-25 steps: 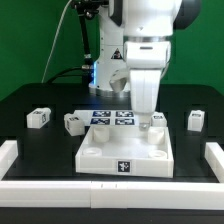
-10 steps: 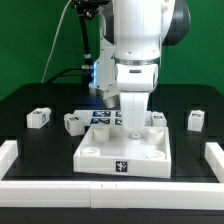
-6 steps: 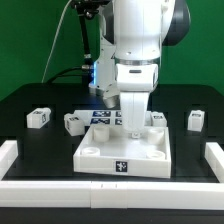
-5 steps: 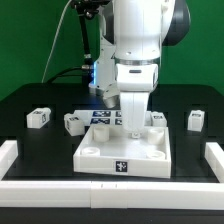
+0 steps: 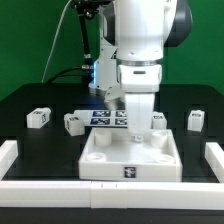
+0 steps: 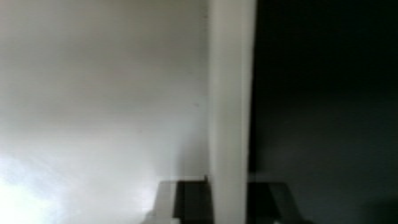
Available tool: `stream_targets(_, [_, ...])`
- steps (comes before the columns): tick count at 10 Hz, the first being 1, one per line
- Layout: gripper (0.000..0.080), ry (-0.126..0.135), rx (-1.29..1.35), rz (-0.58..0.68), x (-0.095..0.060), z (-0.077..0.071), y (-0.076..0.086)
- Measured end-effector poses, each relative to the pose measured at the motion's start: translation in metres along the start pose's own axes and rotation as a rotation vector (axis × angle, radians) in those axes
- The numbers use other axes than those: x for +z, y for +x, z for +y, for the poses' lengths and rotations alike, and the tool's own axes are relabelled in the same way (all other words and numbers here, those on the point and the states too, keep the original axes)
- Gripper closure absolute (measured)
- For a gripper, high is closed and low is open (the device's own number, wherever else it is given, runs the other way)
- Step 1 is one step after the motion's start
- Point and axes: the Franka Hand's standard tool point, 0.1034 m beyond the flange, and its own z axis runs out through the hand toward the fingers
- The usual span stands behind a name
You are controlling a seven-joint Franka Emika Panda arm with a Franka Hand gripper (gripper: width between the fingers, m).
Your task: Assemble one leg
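Note:
My gripper reaches down to the far rim of the large white square panel and is shut on that rim. In the wrist view the rim runs as a pale strip between my two dark fingers; my gripper straddles it. Three small white legs with tag marks lie on the black table: one at the exterior view's left, one beside it, one at the right. Another leg shows just right of my gripper.
The marker board lies behind the panel, partly hidden by my arm. White rails border the table at the left, the right and along the front. Cables hang behind the arm.
The panel has slid a little toward the exterior view's right with my gripper on its rim. Before that my arm had shifted toward the exterior view's left and come down onto the rim.

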Motion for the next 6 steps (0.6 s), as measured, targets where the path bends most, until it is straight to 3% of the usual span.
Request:
stream_targets(5, [0.0741,-0.027,-0.009,0.007,-0.001,0.033,0.032])
stream_targets(6, [0.0741,-0.021,0.015,0.004,-0.001,0.038,0.039])
